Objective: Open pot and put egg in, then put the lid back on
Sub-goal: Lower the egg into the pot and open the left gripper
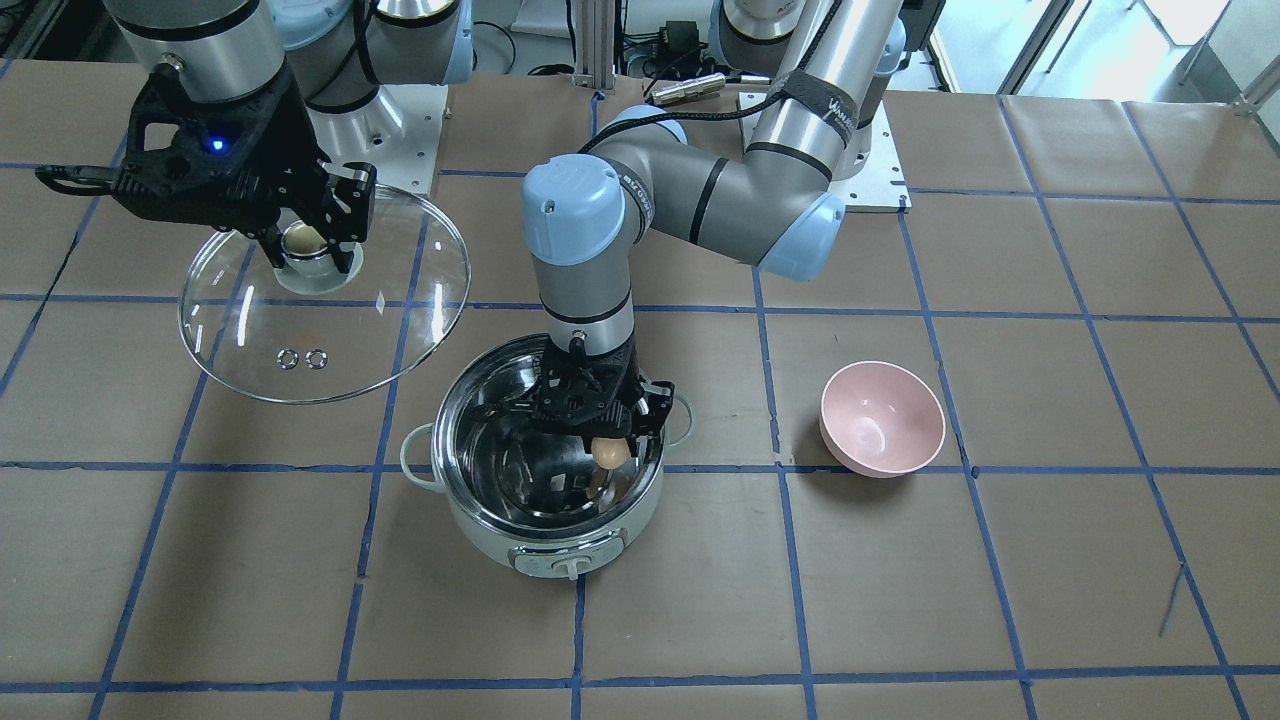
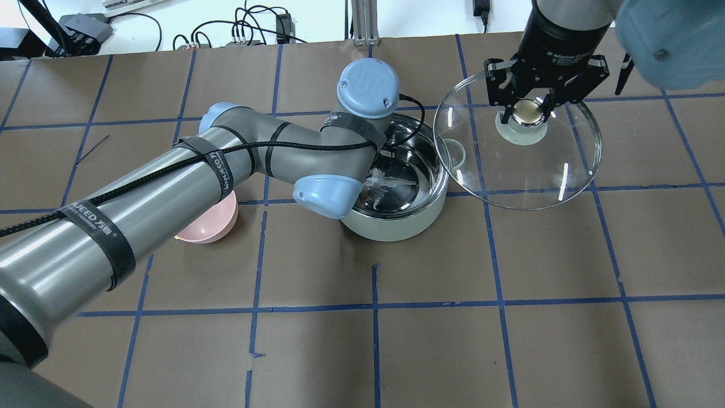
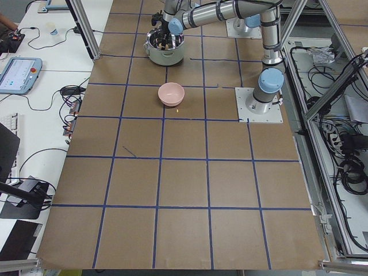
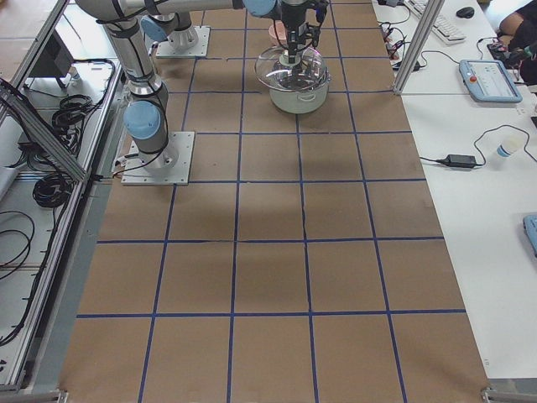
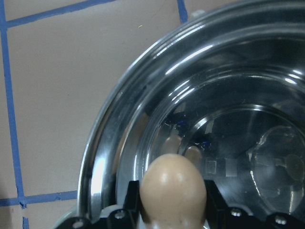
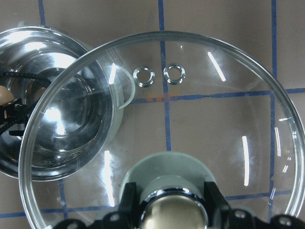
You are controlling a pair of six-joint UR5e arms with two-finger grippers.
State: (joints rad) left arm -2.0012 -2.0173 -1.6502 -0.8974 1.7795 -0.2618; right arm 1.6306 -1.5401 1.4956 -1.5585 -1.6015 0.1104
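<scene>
The mint-green pot [image 1: 545,545] stands open, its steel inside bare; it also shows in the overhead view [image 2: 396,221] and the right wrist view [image 6: 52,62]. My left gripper [image 1: 610,450] is shut on the tan egg [image 1: 611,452] and holds it inside the pot's rim above the steel bottom; the left wrist view shows the egg [image 5: 172,183] between the fingers. My right gripper [image 1: 308,240] is shut on the cream knob of the glass lid [image 1: 330,340] and holds it in the air beside the pot; the lid also shows in the overhead view [image 2: 518,170] and the right wrist view [image 6: 200,119].
A pink bowl [image 1: 882,418] sits on the table on the other side of the pot from the lid, partly hidden under my left arm in the overhead view [image 2: 207,224]. The brown table has blue tape lines. The arm bases are at the back edge.
</scene>
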